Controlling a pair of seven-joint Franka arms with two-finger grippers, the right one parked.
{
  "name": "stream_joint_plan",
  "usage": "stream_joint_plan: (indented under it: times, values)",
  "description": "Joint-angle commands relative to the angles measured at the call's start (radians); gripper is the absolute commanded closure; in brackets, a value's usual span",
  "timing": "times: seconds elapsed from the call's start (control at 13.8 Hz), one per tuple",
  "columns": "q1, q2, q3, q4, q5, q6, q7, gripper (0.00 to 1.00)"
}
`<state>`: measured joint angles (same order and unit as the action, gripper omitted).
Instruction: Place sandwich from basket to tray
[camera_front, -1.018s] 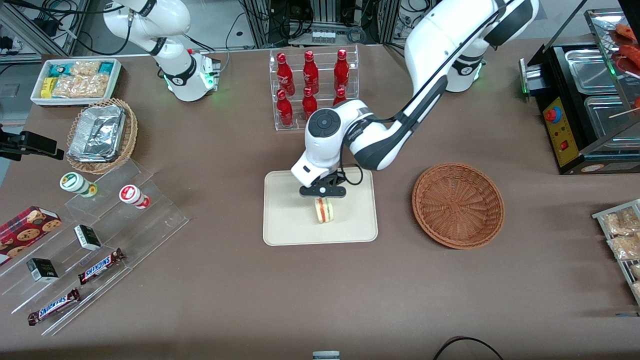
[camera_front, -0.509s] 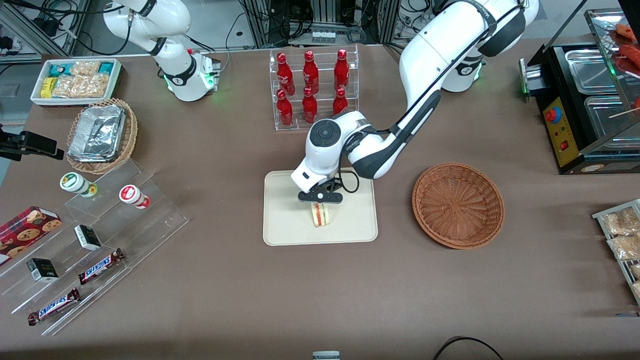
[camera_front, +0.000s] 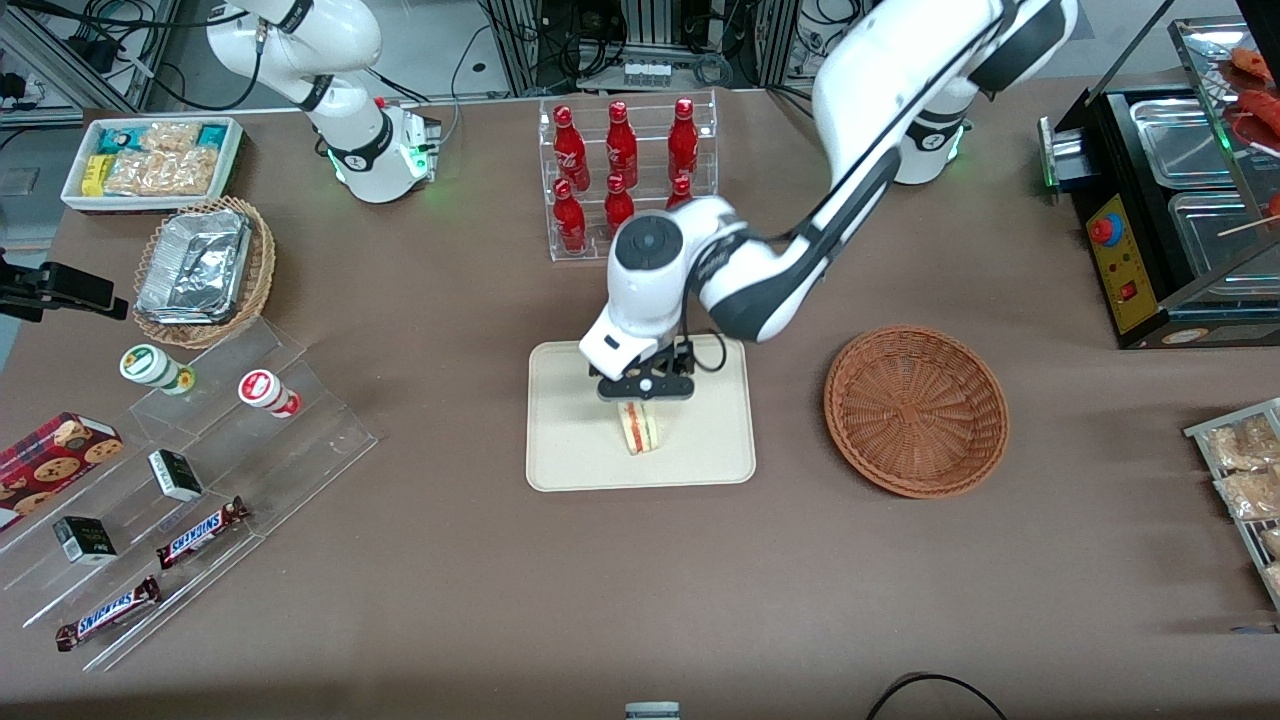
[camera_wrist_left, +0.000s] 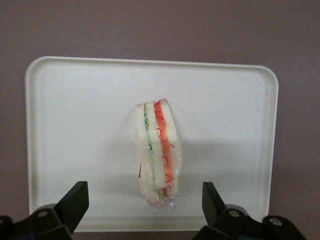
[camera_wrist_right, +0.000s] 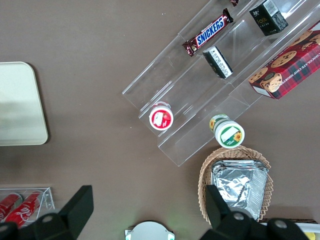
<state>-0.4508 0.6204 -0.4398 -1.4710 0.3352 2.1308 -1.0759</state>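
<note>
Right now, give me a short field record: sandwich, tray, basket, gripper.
sandwich: standing on edge on the tray, filling stripes showing, wrapped in clear film
tray: cream, holds only the sandwich
basket: reddish-brown wicker, empty, beside the tray toward the working arm's end
gripper: just above the sandwich, jaws spread wide and clear of it
task state: sandwich released on tray

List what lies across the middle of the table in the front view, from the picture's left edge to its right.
Foil-filled tan basket → tray → sandwich on the tray, with the open gripper just above it → empty basket.
</note>
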Motion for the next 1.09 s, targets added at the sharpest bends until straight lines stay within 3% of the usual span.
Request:
stream_joint_plan:
  times: [0.0, 0.36, 0.73, 1.02]
  values:
    - [0.081, -0.177, 0.000, -0.051, -0.022, -0.093, -0.065, 0.00]
    - [0.260, -0.384, 0.001, -0.061, -0.110, -0.322, -0.032, 0.00]
    - [0.463, -0.502, 0.003, -0.083, -0.206, -0.471, 0.314, 0.00]
    - [0.611, -0.631, 0.004, -0.195, -0.304, -0.485, 0.617, 0.00]
